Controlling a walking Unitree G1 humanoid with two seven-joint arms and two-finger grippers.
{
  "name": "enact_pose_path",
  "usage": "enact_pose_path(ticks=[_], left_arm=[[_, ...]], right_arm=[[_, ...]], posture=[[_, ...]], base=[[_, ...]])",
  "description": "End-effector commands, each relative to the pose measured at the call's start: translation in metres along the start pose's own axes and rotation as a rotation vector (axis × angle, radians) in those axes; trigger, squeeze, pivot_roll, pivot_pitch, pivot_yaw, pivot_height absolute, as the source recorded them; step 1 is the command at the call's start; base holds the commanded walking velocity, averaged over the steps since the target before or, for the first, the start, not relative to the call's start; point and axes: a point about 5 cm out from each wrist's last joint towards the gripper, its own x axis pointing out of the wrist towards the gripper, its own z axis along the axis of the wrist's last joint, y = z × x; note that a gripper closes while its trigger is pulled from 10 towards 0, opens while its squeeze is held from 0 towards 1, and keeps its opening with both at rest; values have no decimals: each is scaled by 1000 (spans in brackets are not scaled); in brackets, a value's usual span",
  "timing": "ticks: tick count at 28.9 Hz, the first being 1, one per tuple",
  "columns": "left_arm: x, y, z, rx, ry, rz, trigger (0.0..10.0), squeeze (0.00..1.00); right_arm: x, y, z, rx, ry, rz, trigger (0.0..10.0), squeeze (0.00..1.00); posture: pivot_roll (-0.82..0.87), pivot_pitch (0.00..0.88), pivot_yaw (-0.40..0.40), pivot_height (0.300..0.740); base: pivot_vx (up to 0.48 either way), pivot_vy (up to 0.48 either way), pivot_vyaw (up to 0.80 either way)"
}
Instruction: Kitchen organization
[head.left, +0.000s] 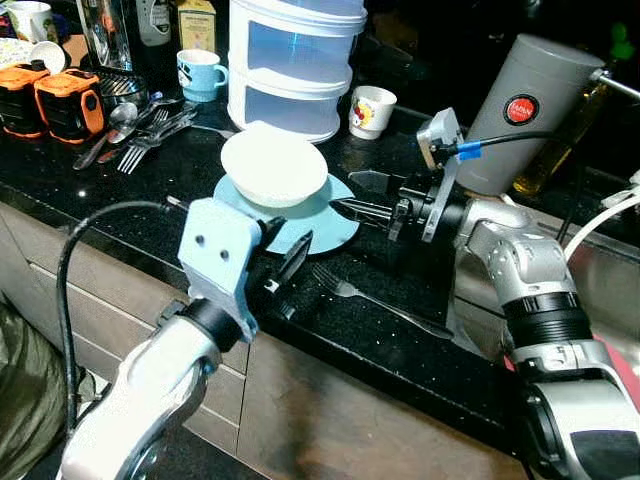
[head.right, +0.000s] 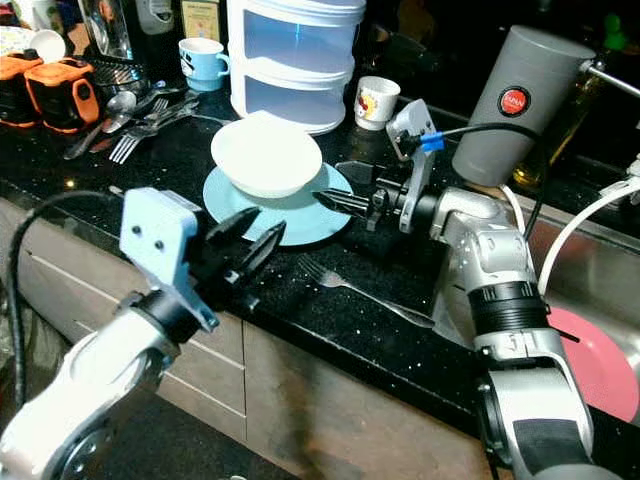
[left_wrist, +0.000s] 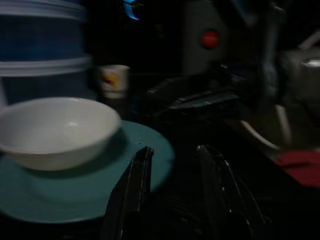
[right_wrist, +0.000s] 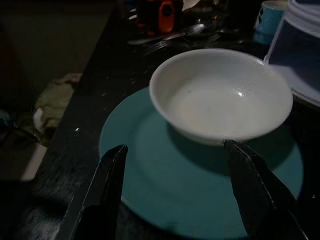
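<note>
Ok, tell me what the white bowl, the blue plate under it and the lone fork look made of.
White bowl: likely glazed ceramic or melamine, with small glossy highlights. Blue plate: matte teal, ceramic or plastic, unclear. Fork: metal, probably stainless steel, with a silvery reflective sheen against the black speckled counter.

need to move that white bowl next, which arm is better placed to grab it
Right, probably. The right gripper is open over the plate edge, aimed at the bowl. The left gripper is open too, but sits at the plate's near edge, farther from the bowl.
</note>
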Motion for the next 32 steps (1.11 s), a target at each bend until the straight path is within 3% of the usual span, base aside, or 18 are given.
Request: enact_pose_path(ticks=[1,9,12,18,22,26,32], left_arm=[[0,-5,2,-6,1,-52,10000,0],[1,-8,2,-8,-1,-67,10000,0],[1,-9,2,-13,0,-73,10000,0],[2,-9,2,-13,-2,-72,10000,0],[4,-7,4,-8,-14,-59,10000,0],[5,8,10,31,-50,60,10000,0],[1,35,28,65,-135,270,10000,0]], right_arm=[[-1,6,-5,12,23,50,10000,0],[6,9,-3,-26,49,123,10000,0],[4,12,-1,-4,84,202,10000,0],[1,14,-3,-11,132,237,10000,0],[-8,22,-15,-6,222,299,10000,0],[-11,28,-24,44,273,299,10000,0],[-6,45,-20,139,190,324,10000,0]], posture=[[202,0,-115,740],[205,0,-122,740],[197,0,-132,740],[191,0,-136,740],[187,0,-135,740],[169,0,-135,740],[163,0,-135,740]], base=[[0,0,-800],[0,0,-173],[0,0,-533],[0,0,-800],[0,0,0],[0,0,0],[0,0,0]])
